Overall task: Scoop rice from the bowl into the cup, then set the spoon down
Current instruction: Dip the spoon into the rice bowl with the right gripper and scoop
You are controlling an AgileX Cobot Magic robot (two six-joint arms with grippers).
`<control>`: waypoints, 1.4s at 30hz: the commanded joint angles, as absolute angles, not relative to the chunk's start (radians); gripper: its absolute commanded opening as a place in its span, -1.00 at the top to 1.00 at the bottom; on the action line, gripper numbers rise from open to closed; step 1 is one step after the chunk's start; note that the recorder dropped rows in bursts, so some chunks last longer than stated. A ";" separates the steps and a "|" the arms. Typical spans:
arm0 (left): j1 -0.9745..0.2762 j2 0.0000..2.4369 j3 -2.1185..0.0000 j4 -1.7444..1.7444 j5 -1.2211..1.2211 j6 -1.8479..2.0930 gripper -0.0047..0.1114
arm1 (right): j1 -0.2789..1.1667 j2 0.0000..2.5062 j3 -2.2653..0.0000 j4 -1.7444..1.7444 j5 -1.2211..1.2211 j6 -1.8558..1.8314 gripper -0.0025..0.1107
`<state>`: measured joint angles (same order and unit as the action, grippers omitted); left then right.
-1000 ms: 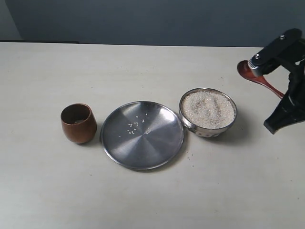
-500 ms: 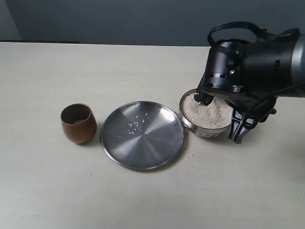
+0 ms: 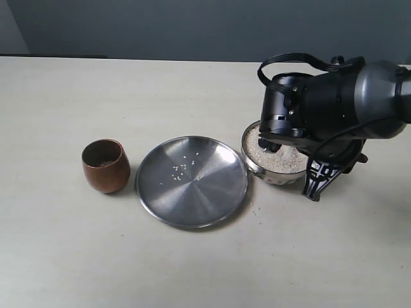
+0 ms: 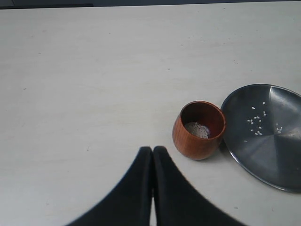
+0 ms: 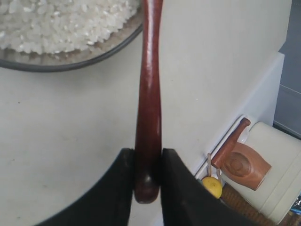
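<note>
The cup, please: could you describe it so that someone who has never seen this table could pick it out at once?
On the pale table, find the flat steel plate in the middle of the exterior view. The cup stands just left of it. It is the only brown wooden vessel, rounded and handleless; the plate and bowl are shiny steel.

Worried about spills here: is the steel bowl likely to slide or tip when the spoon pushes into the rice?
It might slide: the bowl is smooth steel on a smooth table, and the left gripper, shut and empty, is not steadying it. Tipping seems less likely, since the rice fills it nearly to the rim and probably weighs it down.
</note>
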<state>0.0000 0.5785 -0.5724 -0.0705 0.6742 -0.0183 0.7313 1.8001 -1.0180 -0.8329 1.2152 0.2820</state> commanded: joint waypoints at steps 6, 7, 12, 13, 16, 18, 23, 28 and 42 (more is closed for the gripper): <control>-0.004 0.582 -0.579 -0.066 0.666 -0.018 0.91 | 0.740 1.821 -1.023 -0.805 1.221 0.309 0.97; -0.004 0.582 -0.579 -0.066 0.666 -0.018 0.91 | 0.740 1.821 -1.023 -0.799 1.221 0.309 0.97; -0.004 0.582 -0.579 -0.066 0.666 -0.018 0.91 | 0.740 1.821 -1.023 -0.772 1.221 0.309 0.97; -0.004 0.582 -0.579 -0.066 0.666 -0.018 0.91 | 0.740 1.821 -1.023 -0.761 1.221 0.309 0.97; -0.004 0.582 -0.579 -0.066 0.666 -0.018 0.91 | 0.740 1.821 -1.023 -0.742 1.221 0.309 0.97; -0.004 0.582 -0.579 -0.066 0.666 -0.018 0.91 | 0.740 1.821 -1.023 -0.720 1.221 0.309 0.97; -0.004 0.582 -0.579 -0.066 0.666 -0.018 0.91 | 0.740 1.821 -1.023 -0.674 1.221 0.309 0.97; -0.004 0.582 -0.579 -0.066 0.666 -0.018 0.91 | 0.740 1.819 -1.023 -0.639 1.221 0.311 0.97; -0.004 0.582 -0.579 -0.066 0.666 -0.018 0.91 | 0.740 1.774 -1.023 -0.594 1.169 0.369 0.97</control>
<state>0.0000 0.5785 -0.5724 -0.0705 0.6742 -0.0183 0.7375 1.7895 -1.0179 -0.5976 1.1725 0.3614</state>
